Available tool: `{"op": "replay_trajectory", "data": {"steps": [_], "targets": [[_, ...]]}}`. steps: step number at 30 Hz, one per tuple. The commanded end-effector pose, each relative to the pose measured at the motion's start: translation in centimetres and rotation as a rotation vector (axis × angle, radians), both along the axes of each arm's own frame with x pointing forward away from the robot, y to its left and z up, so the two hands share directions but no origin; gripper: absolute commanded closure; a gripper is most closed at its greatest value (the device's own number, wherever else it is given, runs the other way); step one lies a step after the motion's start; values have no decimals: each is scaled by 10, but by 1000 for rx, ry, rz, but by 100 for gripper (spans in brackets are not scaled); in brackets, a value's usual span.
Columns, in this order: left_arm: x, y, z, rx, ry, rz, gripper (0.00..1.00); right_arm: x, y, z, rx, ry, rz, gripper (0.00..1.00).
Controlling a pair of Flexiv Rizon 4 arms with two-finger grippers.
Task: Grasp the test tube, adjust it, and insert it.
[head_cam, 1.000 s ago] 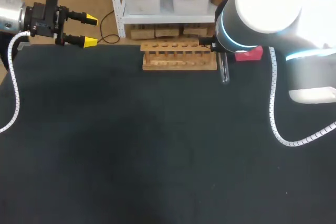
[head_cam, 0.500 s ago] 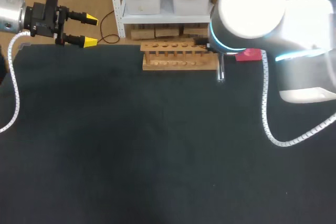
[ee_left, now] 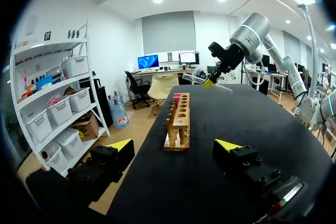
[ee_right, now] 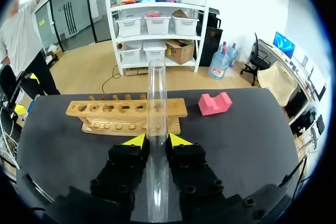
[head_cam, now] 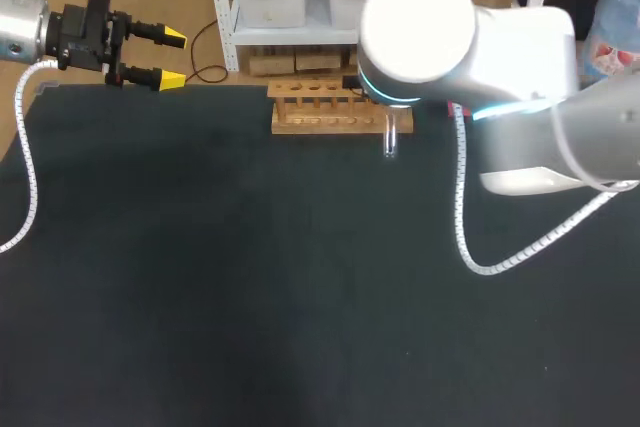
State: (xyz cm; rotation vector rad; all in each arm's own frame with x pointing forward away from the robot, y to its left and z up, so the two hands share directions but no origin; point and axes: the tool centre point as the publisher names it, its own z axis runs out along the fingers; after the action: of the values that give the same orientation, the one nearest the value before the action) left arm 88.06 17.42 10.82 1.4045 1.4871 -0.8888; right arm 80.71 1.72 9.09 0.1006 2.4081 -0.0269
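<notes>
Now, left gripper: mine, yellow tips spread wide with nothing between them, above the far left corner of the black table.
Wooden test tube rack: stands at the table's far edge, its holes in a row.
Clear glass test tube: lifted off the table by the rack's right end.
Right gripper: mine, pressed onto the tube from both sides.
Pink notched block: just right of the rack.

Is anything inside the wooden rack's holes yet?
Nothing stands in the wooden rack; the holes that show are empty. The test tube, clamped in the right gripper, covers a strip of the rack in the right wrist view, so any hole behind it cannot be checked there.
</notes>
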Motion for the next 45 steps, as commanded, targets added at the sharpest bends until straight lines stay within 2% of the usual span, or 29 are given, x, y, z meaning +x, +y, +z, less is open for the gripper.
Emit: {"op": "replay_trajectory", "data": {"steps": [1,18,45], "targets": [[1,0,0,1,-1,-1,0,12,6,-11,6,1,-4,100],[1,0,0,1,-1,-1,0,27,12,-41,24,30,7,100],[1,0,0,1,-1,-1,0,31,13,-65,35,124,44,100]]}}
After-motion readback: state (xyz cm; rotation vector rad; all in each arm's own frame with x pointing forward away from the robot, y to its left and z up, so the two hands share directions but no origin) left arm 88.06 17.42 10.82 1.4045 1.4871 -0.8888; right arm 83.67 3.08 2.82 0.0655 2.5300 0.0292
